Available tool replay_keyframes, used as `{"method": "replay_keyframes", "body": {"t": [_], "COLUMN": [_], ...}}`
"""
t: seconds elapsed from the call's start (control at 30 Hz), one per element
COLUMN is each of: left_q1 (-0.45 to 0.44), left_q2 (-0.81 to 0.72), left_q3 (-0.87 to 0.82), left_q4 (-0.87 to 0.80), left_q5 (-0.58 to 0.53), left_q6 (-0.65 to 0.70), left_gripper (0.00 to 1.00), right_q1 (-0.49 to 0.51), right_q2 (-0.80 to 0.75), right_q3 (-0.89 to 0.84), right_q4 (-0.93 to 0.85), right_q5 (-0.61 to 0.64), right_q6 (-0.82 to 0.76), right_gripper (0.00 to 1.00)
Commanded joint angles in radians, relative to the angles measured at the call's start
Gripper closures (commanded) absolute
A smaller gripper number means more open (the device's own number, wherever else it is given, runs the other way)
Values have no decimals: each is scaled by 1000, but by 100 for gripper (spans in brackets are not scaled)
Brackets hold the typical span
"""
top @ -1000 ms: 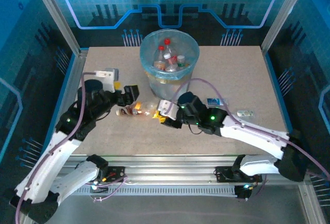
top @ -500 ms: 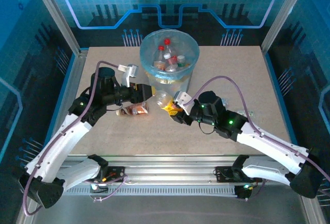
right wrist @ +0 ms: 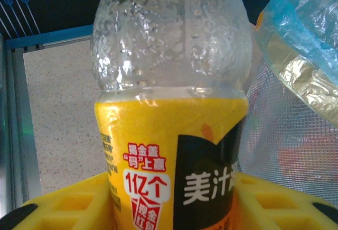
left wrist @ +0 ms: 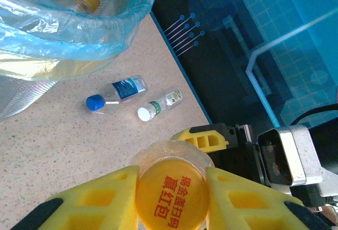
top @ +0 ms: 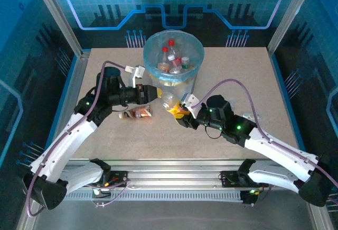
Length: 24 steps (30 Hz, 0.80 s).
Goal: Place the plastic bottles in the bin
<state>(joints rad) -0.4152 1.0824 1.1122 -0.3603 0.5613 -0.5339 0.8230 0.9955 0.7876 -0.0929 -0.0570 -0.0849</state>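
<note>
One of the plastic bottles (top: 170, 102), clear with an orange label, hangs just in front of the bin (top: 158, 79). My right gripper (top: 182, 111) is shut on its labelled body (right wrist: 169, 135). My left gripper (top: 152, 96) is shut on its orange cap (left wrist: 170, 195), yellow fingers (left wrist: 95, 201) on both sides. The pale-blue bin holds several bottles (top: 172, 60). A brown-labelled bottle (top: 136, 113) lies on the table below the left gripper. Two small bottles, one blue-capped (left wrist: 116, 93) and one white-capped (left wrist: 158, 106), lie on the table right of the bin.
The bin's blue bag (left wrist: 74, 34) bulges over its rim close to the held bottle, and its wall (right wrist: 301, 82) stands right beside it. The table's edge (left wrist: 179, 76) runs just past the two small bottles. Both arms meet in front of the bin.
My right gripper has lifted the orange-labelled bottle off the table toward the bin. My left gripper has swung right to it and shut on its cap.
</note>
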Motion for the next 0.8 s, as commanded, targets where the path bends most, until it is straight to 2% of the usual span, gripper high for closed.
{"method": "replay_keyframes", "body": {"t": [0.0,0.03,0.1,0.17,0.37,0.47,0.53,0.6,0.63,0.77], "left_q1": [1,-1,-2,-5,-17,-25,-29,-29,-30,-26], "left_q2": [12,13,19,26,60,75,78,73,68,42], "left_q3": [31,31,31,29,40,49,53,59,63,123], "left_q4": [29,29,29,32,30,21,18,18,20,17], "left_q5": [55,55,48,49,73,80,80,64,49,-80], "left_q6": [-22,-21,-27,-29,-28,-26,-17,-11,-6,29], "left_gripper": [68,66,52,51,71,72,80,96,100,100], "right_q1": [-10,-10,-10,-10,-11,-13,-14,-14,-13,-14], "right_q2": [-19,-21,-23,-21,-6,-5,-5,-6,-9,-41], "right_q3": [-15,-14,-13,-12,-10,-11,-10,-6,-4,1], "right_q4": [34,33,33,34,28,30,28,21,18,13], "right_q5": [11,11,1,-9,-14,-9,-6,12,24,100], "right_q6": [17,19,20,20,24,25,23,24,27,40], "right_gripper": [51,51,51,51,51,51,49,41,35,8]}}
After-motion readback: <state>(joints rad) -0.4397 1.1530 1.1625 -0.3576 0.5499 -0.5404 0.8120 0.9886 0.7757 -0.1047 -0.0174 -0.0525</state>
